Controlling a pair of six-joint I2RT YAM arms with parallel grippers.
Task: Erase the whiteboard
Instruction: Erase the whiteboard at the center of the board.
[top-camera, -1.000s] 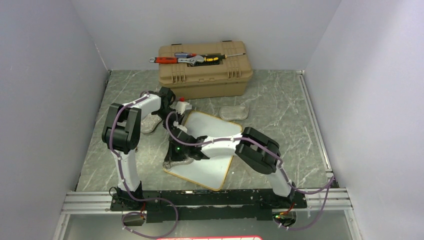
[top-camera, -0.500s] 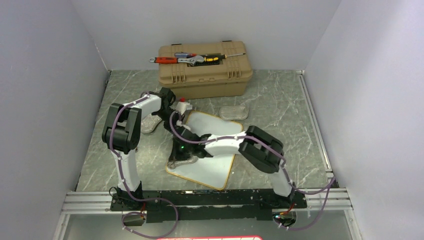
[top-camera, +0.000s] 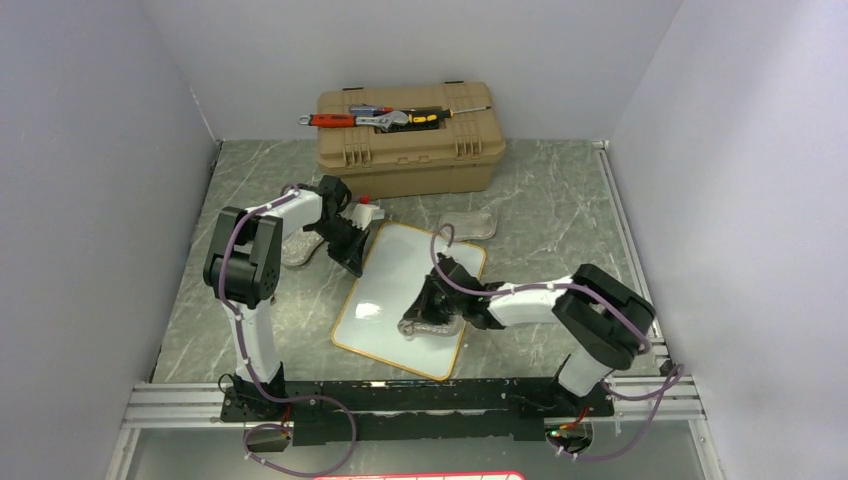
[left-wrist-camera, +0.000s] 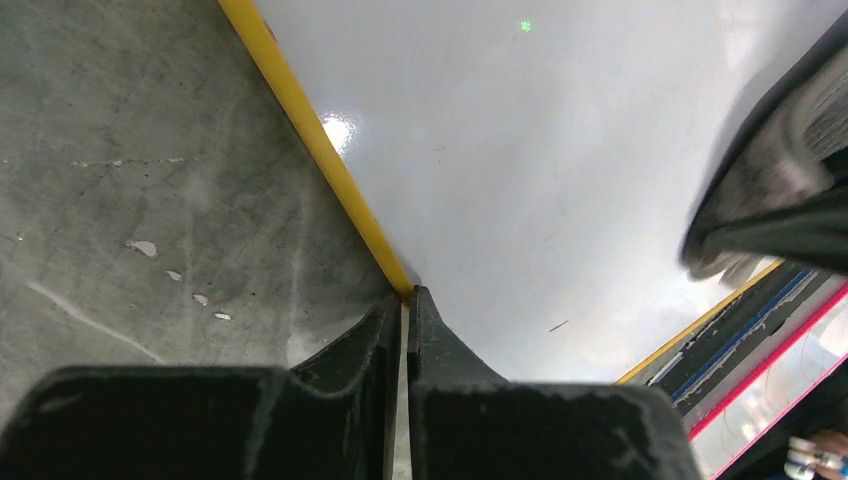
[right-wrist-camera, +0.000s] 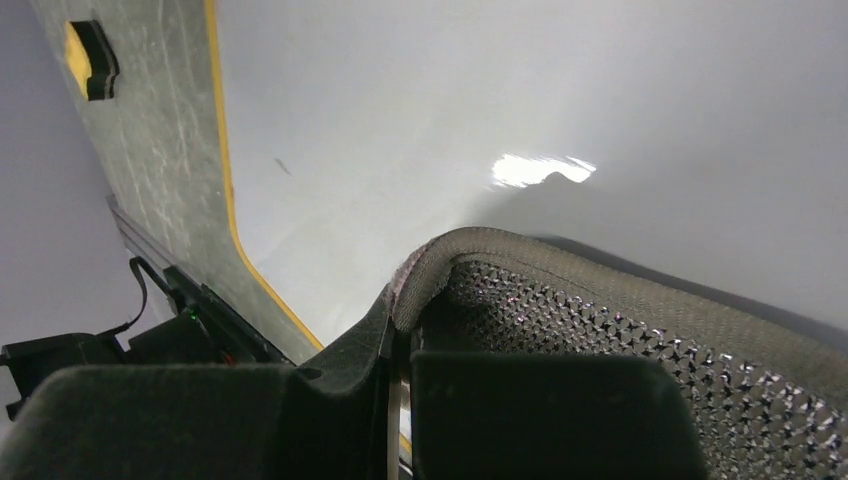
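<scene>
We've got a tan toolbox (top-camera: 410, 160) at the back with a wrench (top-camera: 385, 120) and screwdrivers (top-camera: 335, 120) on top, one grey pad (top-camera: 468, 224) in front, another (top-camera: 297, 256) further left.

arms (top-camera: 258, 340): white links, black joints | cables (top-camera: 625, 385): purple | left gripper (left-wrist-camera: 405, 292): black

glossy whiteboard (top-camera: 385, 300), coarse woven cloth (right-wrist-camera: 650, 340)

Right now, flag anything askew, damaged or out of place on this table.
The whiteboard lies askew, turned against the table's edges. Loose tools lie on top of the shut toolbox, not inside. A short dark stroke shows on the board near its yellow rim. Nothing looks spilled or broken.
</scene>
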